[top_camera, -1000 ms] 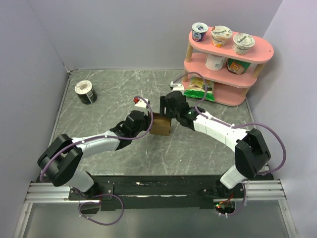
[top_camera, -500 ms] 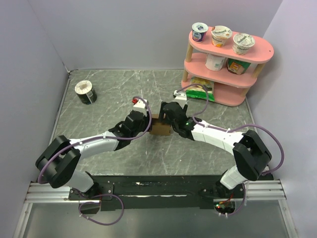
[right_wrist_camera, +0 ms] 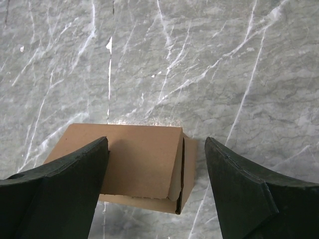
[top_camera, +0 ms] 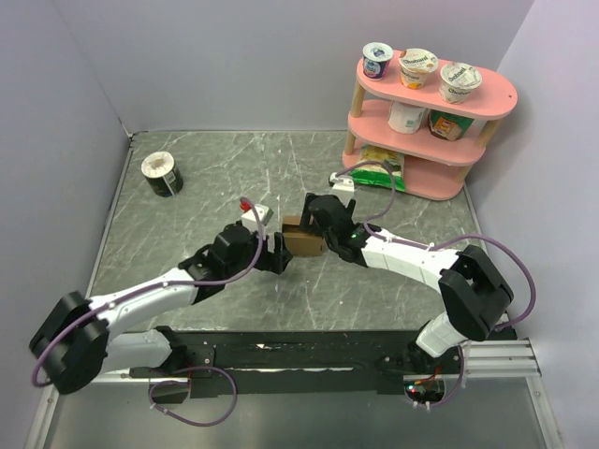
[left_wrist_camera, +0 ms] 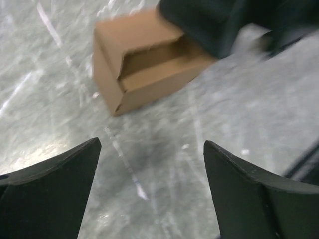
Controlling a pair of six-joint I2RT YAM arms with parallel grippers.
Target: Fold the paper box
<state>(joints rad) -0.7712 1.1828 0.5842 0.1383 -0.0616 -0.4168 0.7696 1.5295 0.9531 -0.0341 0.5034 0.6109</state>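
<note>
jaws of the left gripper (top_camera: 278,253) stand wide apart with nothing between them, low over the grey marbled tabletop (top_camera: 187,215). far off at its 10 o'clock, near the tabletop's left edge, sits a round black-and-white tub (top_camera: 161,174). in the left wrist view only bare tabletop lies between the two dark fingers (left_wrist_camera: 55,189).

the paper box (top_camera: 302,243) rests on the tabletop near its centre, just beyond the left gripper at its 1 o'clock and apart from it. it is a small brown cuboid, and one flap is not flush, so a dark gap runs along that edge.

the right gripper (top_camera: 309,220) hangs over the box from its 2 o'clock side, jaws wide. in the right wrist view one finger (right_wrist_camera: 65,189) overlaps the box's left part and the other stands just off its right edge. whether either touches the cardboard cannot be told.

at the tabletop's 2 o'clock corner stands a pink three-tier shelf (top_camera: 487,89) carrying yogurt cups (top_camera: 418,67).
</note>
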